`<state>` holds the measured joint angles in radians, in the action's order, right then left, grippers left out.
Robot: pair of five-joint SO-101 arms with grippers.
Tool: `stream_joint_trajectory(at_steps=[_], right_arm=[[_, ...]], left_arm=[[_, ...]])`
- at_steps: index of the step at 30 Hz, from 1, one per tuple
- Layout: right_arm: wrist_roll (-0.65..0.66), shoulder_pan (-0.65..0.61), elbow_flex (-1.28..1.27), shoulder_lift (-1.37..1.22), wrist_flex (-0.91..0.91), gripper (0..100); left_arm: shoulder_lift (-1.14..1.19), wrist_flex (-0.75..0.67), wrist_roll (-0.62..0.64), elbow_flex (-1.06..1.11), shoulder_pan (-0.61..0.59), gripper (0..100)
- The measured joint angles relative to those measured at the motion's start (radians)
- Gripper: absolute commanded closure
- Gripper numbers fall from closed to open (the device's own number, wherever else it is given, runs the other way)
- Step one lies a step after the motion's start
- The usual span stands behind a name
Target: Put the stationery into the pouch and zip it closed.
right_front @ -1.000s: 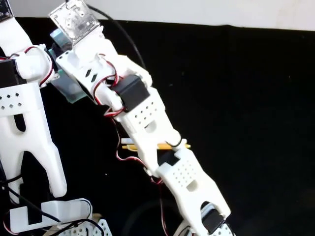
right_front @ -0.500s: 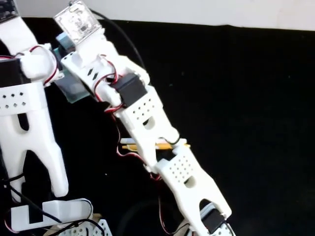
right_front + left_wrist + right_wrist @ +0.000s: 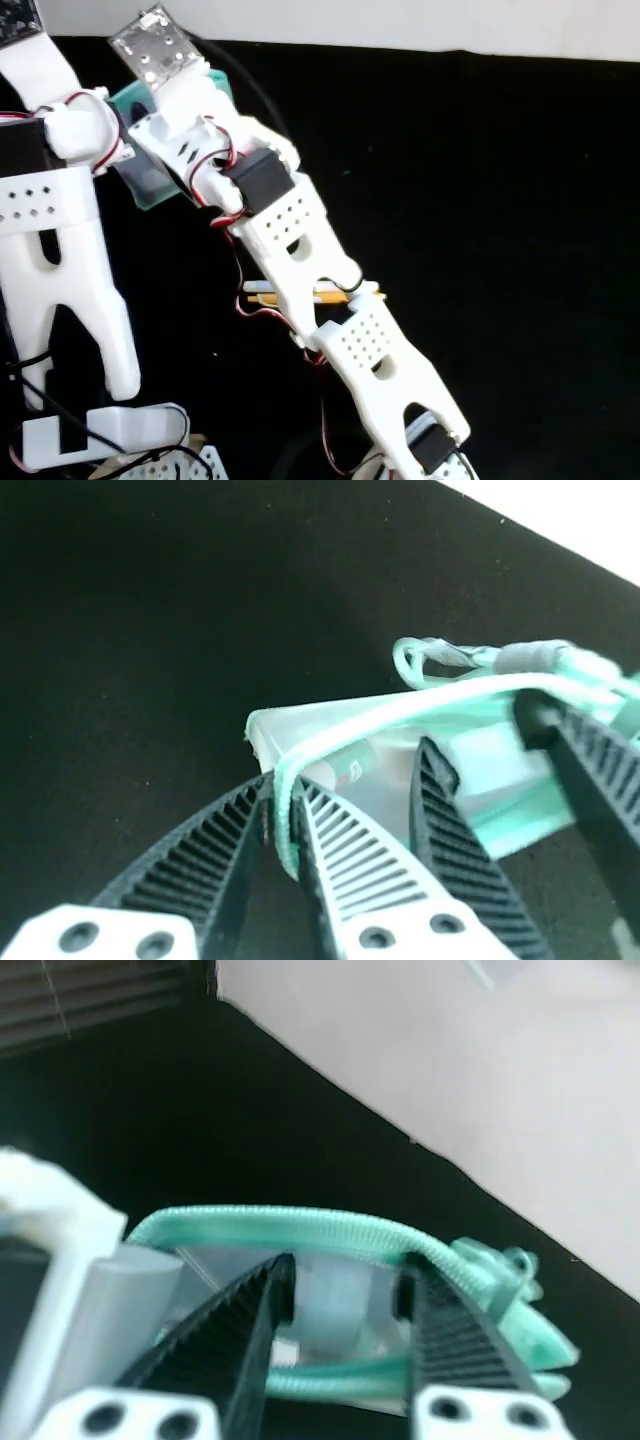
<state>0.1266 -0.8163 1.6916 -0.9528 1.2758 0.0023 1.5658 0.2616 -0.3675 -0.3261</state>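
We find the pouch (image 3: 150,185) at ten o'clock in the high view, its zip edge pinched tight in the left gripper (image 3: 283,795). The right gripper (image 3: 345,1285) straddles the pouch; its jaws are open. Pencils (image 3: 330,293) lie loose near centre, so we judge filling incomplete and zipping outstanding.

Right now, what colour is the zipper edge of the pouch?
The zipper edge is mint green, the pouch body translucent; best in the left wrist view.

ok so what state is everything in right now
pouch: gripped by the left hand only, zip open or closed unclear
left hand: shut on the pouch's zip edge
right hand: open at the pouch's body
yellow pencil: lying flat on the table, outside the pouch
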Motion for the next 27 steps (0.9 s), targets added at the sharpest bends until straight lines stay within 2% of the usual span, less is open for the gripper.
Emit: stream_joint_trajectory(at_steps=[13, 25, 27], right_arm=[[0.0, 0.0, -0.015, 0.084, 0.041, 68.4], [0.0, 0.032, -0.014, 0.302, 0.341, 68.4], [0.038, 0.049, -0.014, 0.315, 0.397, 68.4]], left_arm=[[0.0, -0.002, 0.0, 0.002, 0.002, 99], [0.0, -0.002, -0.002, 0.002, -0.002, 99], [0.0, -0.002, -0.002, 0.002, -0.002, 99]])
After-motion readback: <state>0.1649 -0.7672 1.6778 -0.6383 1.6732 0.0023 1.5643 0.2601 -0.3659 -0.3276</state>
